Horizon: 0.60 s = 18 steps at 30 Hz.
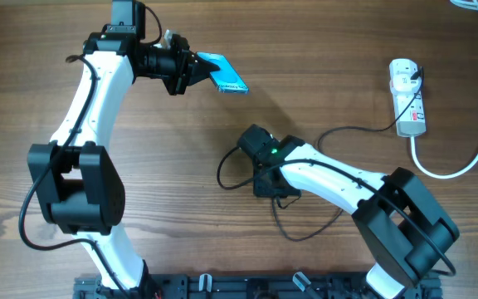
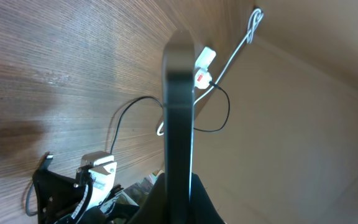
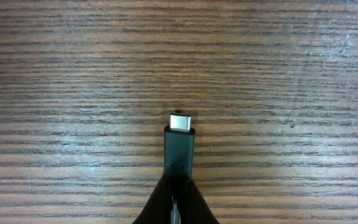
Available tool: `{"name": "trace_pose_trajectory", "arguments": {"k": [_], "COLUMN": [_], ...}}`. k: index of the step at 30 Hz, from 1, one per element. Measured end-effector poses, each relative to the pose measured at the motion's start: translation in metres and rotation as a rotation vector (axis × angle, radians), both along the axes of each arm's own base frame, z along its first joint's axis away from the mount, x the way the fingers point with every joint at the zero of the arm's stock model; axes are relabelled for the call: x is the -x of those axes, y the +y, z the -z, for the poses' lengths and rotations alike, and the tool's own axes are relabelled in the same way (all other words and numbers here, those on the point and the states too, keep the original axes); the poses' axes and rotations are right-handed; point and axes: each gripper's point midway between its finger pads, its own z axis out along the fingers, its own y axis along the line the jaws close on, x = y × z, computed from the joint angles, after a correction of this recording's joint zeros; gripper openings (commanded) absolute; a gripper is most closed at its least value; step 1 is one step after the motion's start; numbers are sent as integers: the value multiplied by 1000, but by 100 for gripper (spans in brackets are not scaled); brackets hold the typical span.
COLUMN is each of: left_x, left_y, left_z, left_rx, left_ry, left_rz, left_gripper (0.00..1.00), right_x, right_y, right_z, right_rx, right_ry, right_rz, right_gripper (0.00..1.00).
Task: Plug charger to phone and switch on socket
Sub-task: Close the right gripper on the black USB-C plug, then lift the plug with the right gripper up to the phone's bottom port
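Overhead, the left gripper (image 1: 202, 70) clamps the phone (image 1: 231, 76), its arm stretched far across the table (image 1: 330, 50), well apart from the socket (image 1: 408, 100). The left wrist view shows only the phone's thin edge — upright. The right wrist view alone reveals the charger (image 3: 179, 140) tip, pinched in the right gripper (image 3: 178, 198).

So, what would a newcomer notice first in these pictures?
The left hand grips a turquoise-screened phone near the table's far side. The right hand, mid-table, pinches the black charger connector, its metal tip pointing out. A white power strip lies near the right edge.
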Motion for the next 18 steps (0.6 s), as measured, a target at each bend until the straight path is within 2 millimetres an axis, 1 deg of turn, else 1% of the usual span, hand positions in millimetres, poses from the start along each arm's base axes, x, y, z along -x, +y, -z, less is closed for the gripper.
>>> {"name": "trace_pose_trajectory", "arguments": {"k": [3,5,6,7,8,9,10,11,13,15,17,18], "left_x": [-1,1,3,4,5,7,8,11,14,17,21,26], "left_y": [-4,-7,-9,-10,-13,-15,-18,-24,-36,-47,-53,-55], "left_z": [-7,-13,-16,-18,-20,-22,-23,-24,-28,-38,-52,-63], "left_rx": [27,52,69,73,82,88,92,94,98,103,104,102], "left_ry": [-82,-153,-210,-236,-277,-320,-359,-404,-488,-581,-647,-687], "left_rz": [52,102,142,159,187,215,242,276,334,378,400,413], "left_gripper": [4,4,4,4,4,4,4,4,4,4,4,4], "right_x": [-1,-3,-6,-7,-9,-9,-9,-7,0,4,6,6], "right_y": [1,3,8,12,18,27,30,35,35,34,34,35], "right_z": [-2,-14,-29,-38,-52,-72,-83,-106,-134,-158,-171,-179], "right_rx": [1,-9,-37,-62,-104,-164,-197,-258,-320,-369,-398,-417], "right_ry": [0,-8,-33,-45,-66,-97,-112,-150,-195,-245,-281,-303], "right_rz": [-30,-65,-92,-111,-143,-183,-202,-232,-261,-274,-278,-280], "right_gripper": [4,4,4,4,4,4,4,4,4,4,4,4]}}
